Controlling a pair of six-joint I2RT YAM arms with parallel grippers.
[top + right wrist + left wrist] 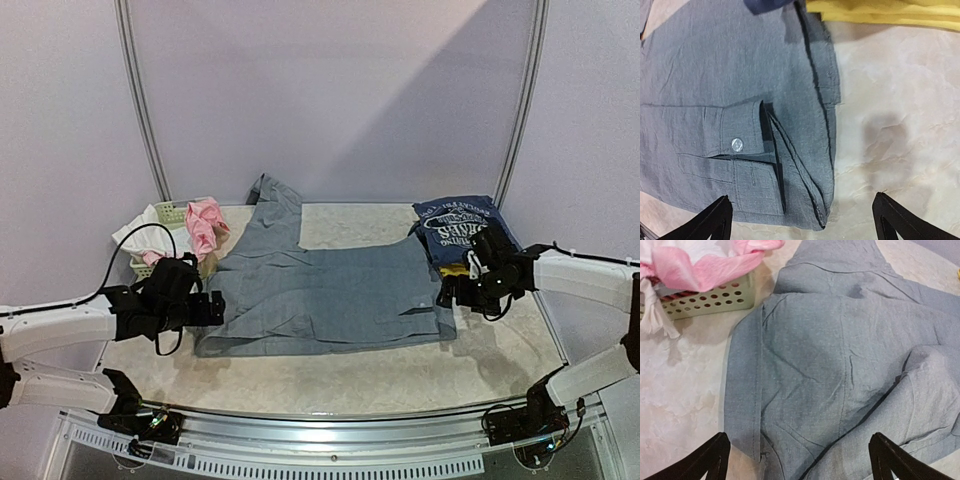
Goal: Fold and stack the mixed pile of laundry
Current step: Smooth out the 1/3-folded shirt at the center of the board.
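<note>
The grey shirt is spread flat, not yet folded, between the left gripper (218, 308) and right gripper (446, 294), jaws held apart; pink and white pieces (205, 226) are left in the basket (168, 211).

We see a robot laboratory cell, not a home. The table (330, 385) has a marble-pattern top and stands inside a bare booth. Behind the table rises a plain lilac backdrop (330, 90), framed by two curved metal poles (139, 100) that come down at the table's far corners. Along the table's near edge runs an aluminium rail (330, 432), and two white robot arms (50, 335) are mounted there. Only the laundry (330, 290) on the table looks domestic
</note>
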